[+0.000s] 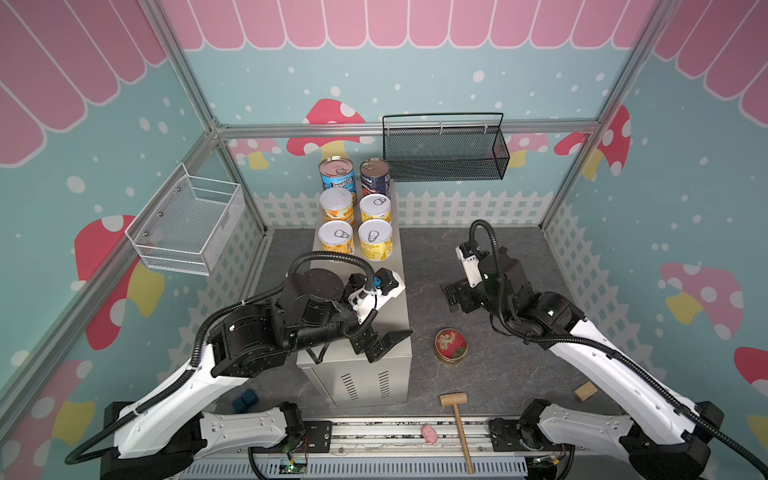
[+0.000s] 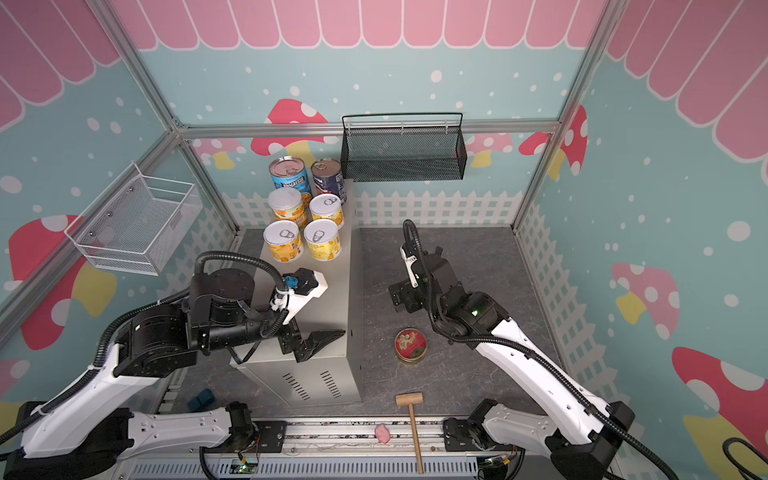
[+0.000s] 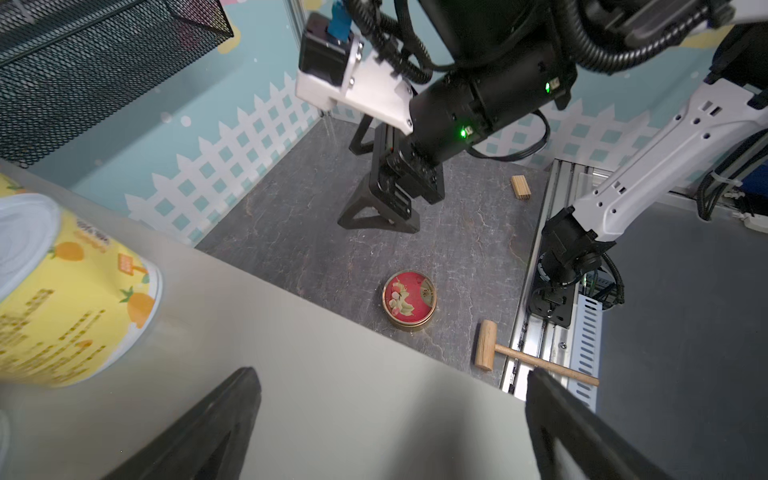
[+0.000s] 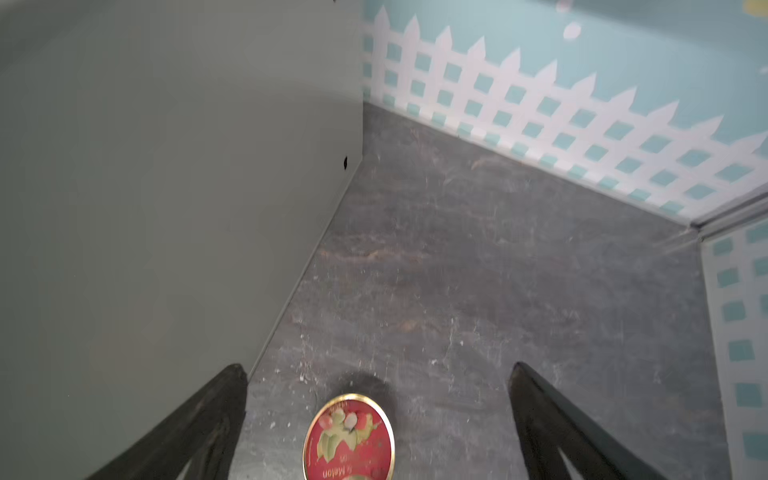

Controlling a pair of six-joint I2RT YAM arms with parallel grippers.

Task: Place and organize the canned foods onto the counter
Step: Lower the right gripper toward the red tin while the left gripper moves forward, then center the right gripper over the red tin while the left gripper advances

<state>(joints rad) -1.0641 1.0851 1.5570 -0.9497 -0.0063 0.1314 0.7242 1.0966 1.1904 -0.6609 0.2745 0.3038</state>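
The beige counter [image 1: 397,266] [image 2: 332,299] carries six upright cans at its far end: a light-blue Progresso can [image 1: 337,174], a navy can [image 1: 375,176] and four short yellow cans [image 1: 336,237] [image 3: 62,299] in two rows. A flat gold tin with a red lid [image 1: 451,345] [image 3: 409,300] [image 4: 350,438] lies on the dark floor to the counter's right. My left gripper [image 1: 386,345] [image 3: 392,372] hovers open over the counter's near end, holding nothing. Beyond the tin, my right gripper [image 1: 453,297] [image 4: 378,368] stands open and empty above the floor.
A black mesh basket [image 1: 444,153] hangs on the back wall and a white wire basket [image 1: 187,224] on the left wall. A wooden mallet [image 1: 457,419], a pink toy [image 1: 430,433], a wooden block [image 1: 586,390] and blue blocks [image 1: 245,401] lie near the front.
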